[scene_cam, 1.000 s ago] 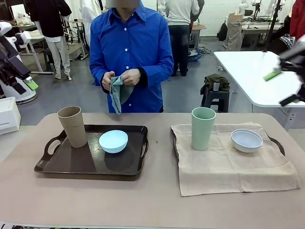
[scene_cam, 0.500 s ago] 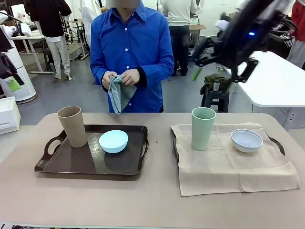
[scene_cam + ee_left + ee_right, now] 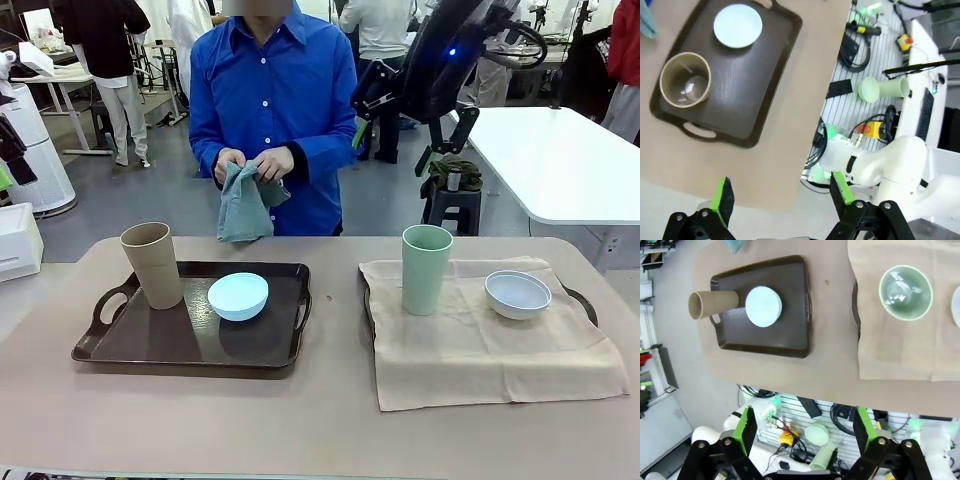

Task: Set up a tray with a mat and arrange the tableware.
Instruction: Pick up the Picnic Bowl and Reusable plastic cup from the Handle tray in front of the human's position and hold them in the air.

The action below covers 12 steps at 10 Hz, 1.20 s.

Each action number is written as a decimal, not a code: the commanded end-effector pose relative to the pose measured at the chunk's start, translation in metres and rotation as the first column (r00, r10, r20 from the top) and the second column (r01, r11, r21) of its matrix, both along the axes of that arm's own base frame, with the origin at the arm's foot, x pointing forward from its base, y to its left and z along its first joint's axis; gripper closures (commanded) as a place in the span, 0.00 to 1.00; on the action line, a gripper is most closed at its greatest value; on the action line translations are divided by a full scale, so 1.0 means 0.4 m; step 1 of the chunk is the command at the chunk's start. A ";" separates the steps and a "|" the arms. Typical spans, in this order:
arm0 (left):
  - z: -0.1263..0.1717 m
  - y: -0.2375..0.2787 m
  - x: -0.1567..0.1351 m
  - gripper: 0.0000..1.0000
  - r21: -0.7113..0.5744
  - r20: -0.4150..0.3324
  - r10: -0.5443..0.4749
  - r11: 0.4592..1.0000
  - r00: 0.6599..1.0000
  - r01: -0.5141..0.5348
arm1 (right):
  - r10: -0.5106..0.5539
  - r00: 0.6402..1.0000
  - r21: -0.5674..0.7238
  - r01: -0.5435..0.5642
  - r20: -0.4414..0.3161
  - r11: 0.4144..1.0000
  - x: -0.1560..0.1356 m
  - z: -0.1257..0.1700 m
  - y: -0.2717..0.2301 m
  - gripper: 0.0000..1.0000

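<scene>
Right gripper (image 3: 804, 415): we find it released, both green pads spread wide with nothing between them. In the front view it hangs high above the table (image 3: 320, 430), close beside the person's sleeve.

Left gripper (image 3: 780, 185): likewise released, its fingers wide apart and empty. It is lifted well clear of the table.

Beyond the left gripper's fingertips, off toward one finger, lies the brown tray (image 3: 740, 100). On it stand the tan tumbler (image 3: 685, 80), upright at the end nearer this gripper, and the light blue bowl (image 3: 737, 26) farther out. The two are near one another but apart.

Far past the right gripper's fingertips we see the same tray off one finger. Off the other lies the beige mat (image 3: 890, 355) with the pale green tumbler (image 3: 905, 292) upright upon it. The white bowl (image 3: 517, 294) also sits on this mat, apart from that tumbler. A dark handle of a second tray (image 3: 586, 302) shows from under the mat's edge.

The person's hands (image 3: 272, 162) hold a teal cloth (image 3: 243, 205) at chest height, across the table from both grippers. Neither gripper touches any tableware.
</scene>
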State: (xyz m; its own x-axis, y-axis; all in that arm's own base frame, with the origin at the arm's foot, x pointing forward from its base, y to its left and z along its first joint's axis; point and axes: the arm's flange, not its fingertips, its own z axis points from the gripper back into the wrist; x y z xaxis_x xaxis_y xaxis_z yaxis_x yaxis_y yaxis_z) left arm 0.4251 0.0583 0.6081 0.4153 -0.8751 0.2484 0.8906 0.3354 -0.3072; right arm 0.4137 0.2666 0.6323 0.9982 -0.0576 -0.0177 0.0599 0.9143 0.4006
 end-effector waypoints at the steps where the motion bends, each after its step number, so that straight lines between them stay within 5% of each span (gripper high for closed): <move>1: 0.003 0.001 -0.006 0.00 0.027 0.034 0.016 0.999 0.999 -0.017 | 0.004 1.000 -0.021 -0.004 -0.003 1.000 -0.021 -0.008 0.008 0.00; 4: 0.003 0.001 -0.006 0.00 0.027 0.034 0.016 0.999 0.999 -0.017 | 0.011 1.000 -0.002 -0.011 -0.001 1.000 -0.008 0.000 0.010 0.00; 5: 0.006 0.002 0.002 0.00 0.006 0.019 0.007 1.000 1.000 -0.007 | 0.060 0.998 -0.084 -0.058 0.020 0.995 0.030 -0.044 0.036 0.00; 7: -0.050 0.050 0.076 0.00 -0.014 0.143 -0.154 0.987 0.978 0.157 | 0.107 0.993 -0.256 -0.091 0.048 0.962 0.079 -0.117 0.161 0.00; 9: -0.092 0.092 0.085 0.00 -0.048 0.250 -0.299 0.946 0.921 0.320 | 0.180 0.984 -0.318 -0.173 -0.009 0.932 0.111 -0.176 0.230 0.00; 12: -0.182 0.098 0.152 0.00 -0.198 0.397 -0.260 0.912 0.880 0.359 | 0.250 0.967 -0.359 -0.253 -0.054 0.898 0.170 -0.261 0.373 0.00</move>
State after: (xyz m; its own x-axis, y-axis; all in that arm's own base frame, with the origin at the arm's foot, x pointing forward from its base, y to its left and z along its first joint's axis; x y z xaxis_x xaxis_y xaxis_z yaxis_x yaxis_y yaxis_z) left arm 0.4793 0.1001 0.5498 -0.0023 -0.8821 0.4711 0.9999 -0.0082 -0.0106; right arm 0.4653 0.3961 0.5199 0.9796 0.1977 -0.0364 -0.1946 0.9781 0.0737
